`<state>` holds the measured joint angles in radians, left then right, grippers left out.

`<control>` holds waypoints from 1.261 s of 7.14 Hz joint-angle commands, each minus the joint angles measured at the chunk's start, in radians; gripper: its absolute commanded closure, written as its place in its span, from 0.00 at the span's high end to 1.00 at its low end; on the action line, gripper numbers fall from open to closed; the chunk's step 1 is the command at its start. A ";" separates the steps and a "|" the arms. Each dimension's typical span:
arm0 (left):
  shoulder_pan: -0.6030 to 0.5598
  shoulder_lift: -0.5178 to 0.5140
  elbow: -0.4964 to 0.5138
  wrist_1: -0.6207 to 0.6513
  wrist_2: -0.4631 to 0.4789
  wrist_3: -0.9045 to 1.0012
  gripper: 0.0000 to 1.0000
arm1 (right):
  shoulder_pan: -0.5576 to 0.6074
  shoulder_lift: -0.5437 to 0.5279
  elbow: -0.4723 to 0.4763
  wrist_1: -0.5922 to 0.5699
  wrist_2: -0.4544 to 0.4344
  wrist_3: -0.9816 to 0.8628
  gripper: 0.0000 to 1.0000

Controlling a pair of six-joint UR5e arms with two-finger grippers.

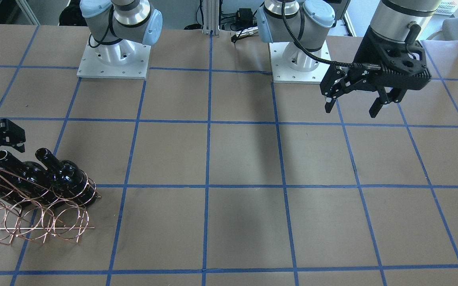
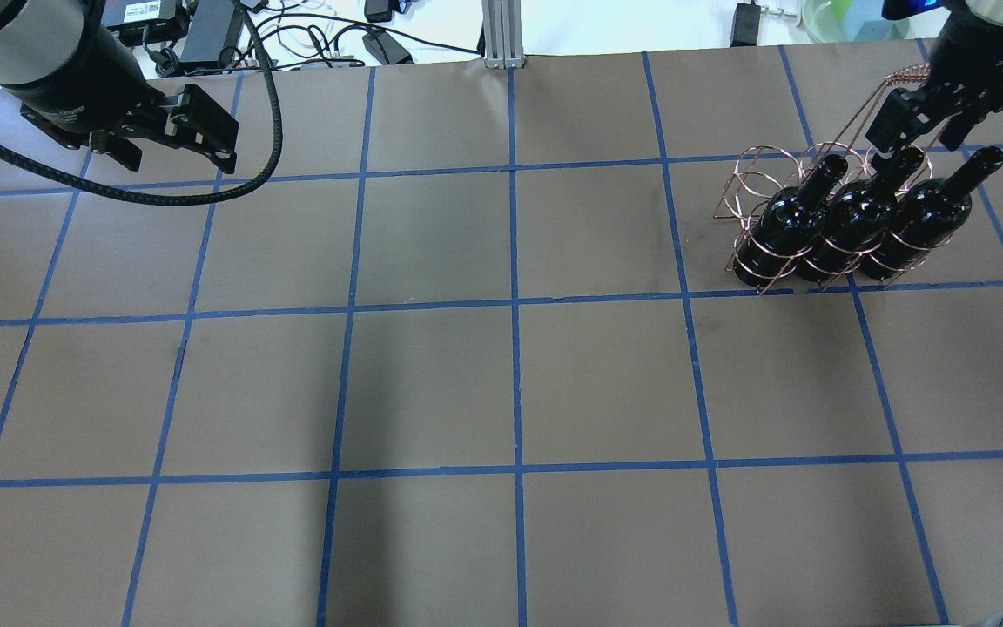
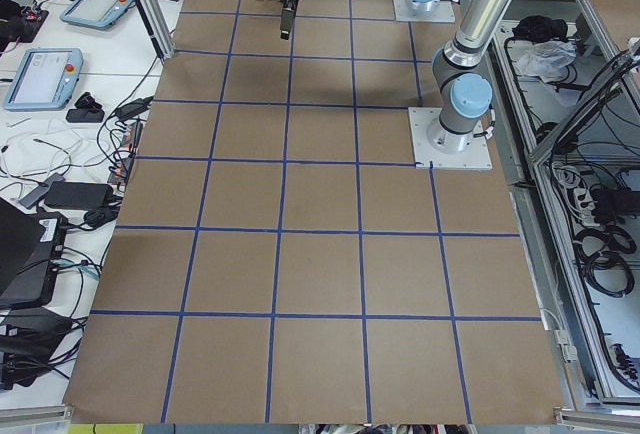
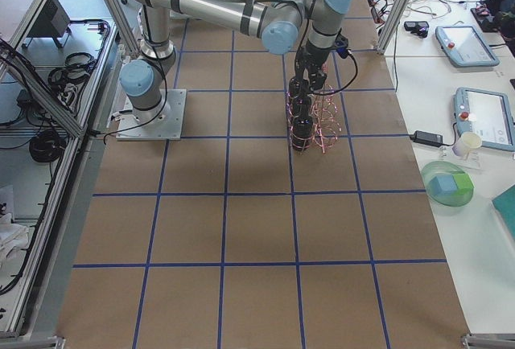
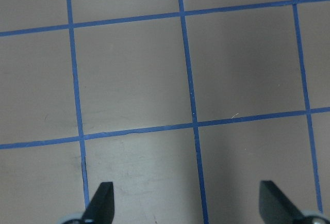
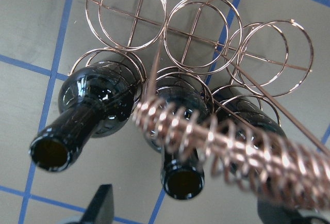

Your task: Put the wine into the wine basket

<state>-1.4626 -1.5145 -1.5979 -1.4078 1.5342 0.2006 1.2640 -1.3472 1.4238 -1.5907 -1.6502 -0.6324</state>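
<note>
Three glossy black wine bottles (image 2: 784, 228) (image 2: 854, 222) (image 2: 924, 218) lie tilted side by side in one row of loops of the copper wire wine basket (image 2: 758, 178), at the table's far right. The basket's other row of loops is empty. My right gripper (image 2: 919, 138) hovers open just above the middle bottle's mouth, beside the basket's coiled handle. In the right wrist view its fingertips (image 6: 103, 206) are wide apart, with two bottle mouths and the handle (image 6: 232, 144) below. My left gripper (image 2: 175, 157) is open and empty above bare table at the far left.
The brown table (image 2: 510, 392) carries a blue tape grid. The front-facing view shows both arm bases (image 1: 113, 59) (image 1: 300, 63) at the robot's edge. Cables and power supplies (image 2: 205, 35) lie beyond the far edge.
</note>
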 commanded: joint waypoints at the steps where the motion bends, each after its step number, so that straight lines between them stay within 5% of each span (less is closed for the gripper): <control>1: 0.002 0.013 0.003 -0.083 0.009 -0.009 1.00 | 0.003 -0.131 0.000 0.047 -0.005 0.041 0.99; 5: -0.001 0.007 -0.014 -0.138 0.003 -0.085 1.00 | 0.173 -0.207 0.001 0.120 0.090 0.493 1.00; 9: 0.011 0.004 -0.011 -0.115 -0.003 -0.079 1.00 | 0.304 -0.162 0.001 0.121 0.036 0.546 1.00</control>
<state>-1.4538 -1.5074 -1.6097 -1.5307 1.5311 0.1205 1.5553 -1.5139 1.4250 -1.4705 -1.6115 -0.0897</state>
